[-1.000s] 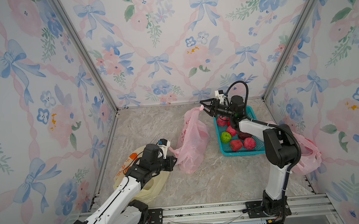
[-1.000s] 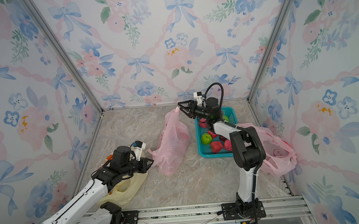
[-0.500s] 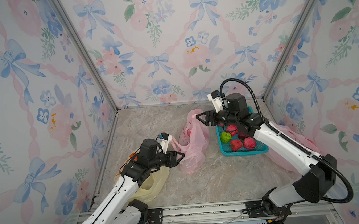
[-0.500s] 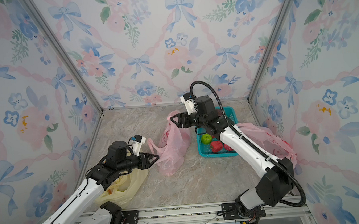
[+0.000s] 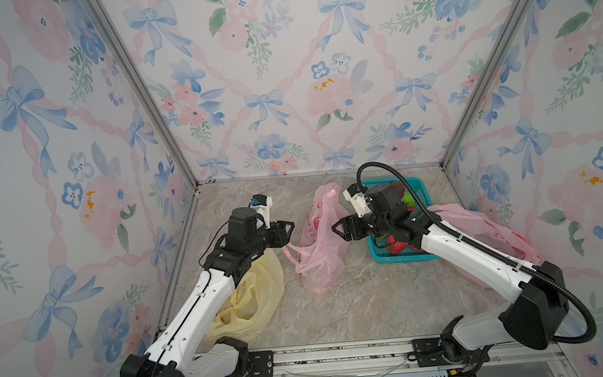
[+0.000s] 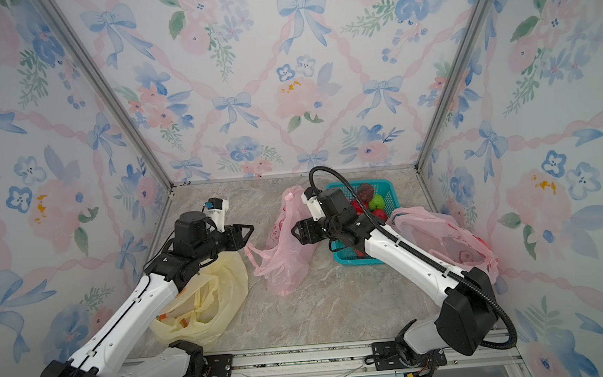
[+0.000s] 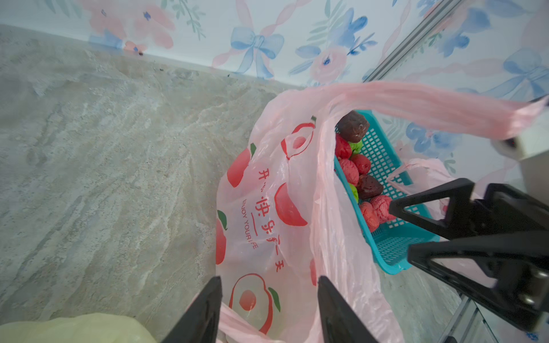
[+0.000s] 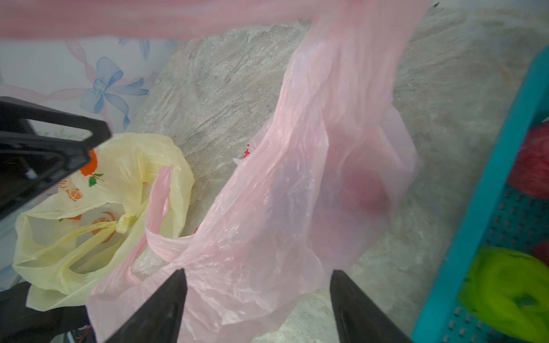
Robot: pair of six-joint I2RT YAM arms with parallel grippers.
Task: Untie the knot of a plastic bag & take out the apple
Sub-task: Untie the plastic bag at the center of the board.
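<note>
Both arms backed off, so left end effector (image 5: 290, 232) and right end effector (image 5: 335, 228) hang open, empty, pink bag (image 5: 319, 245) slumped between them.

Bag (image 5: 319, 243) centre table; basket (image 5: 423, 253) right; second bag (image 5: 261, 299) left.

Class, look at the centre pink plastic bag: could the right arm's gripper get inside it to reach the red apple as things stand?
Probably yes. The right gripper is open beside the pink plastic bag, whose mouth looks loose, handles apart. Only thin film covers the red apple, dimly visible through it; nothing solid blocks the way.
</note>
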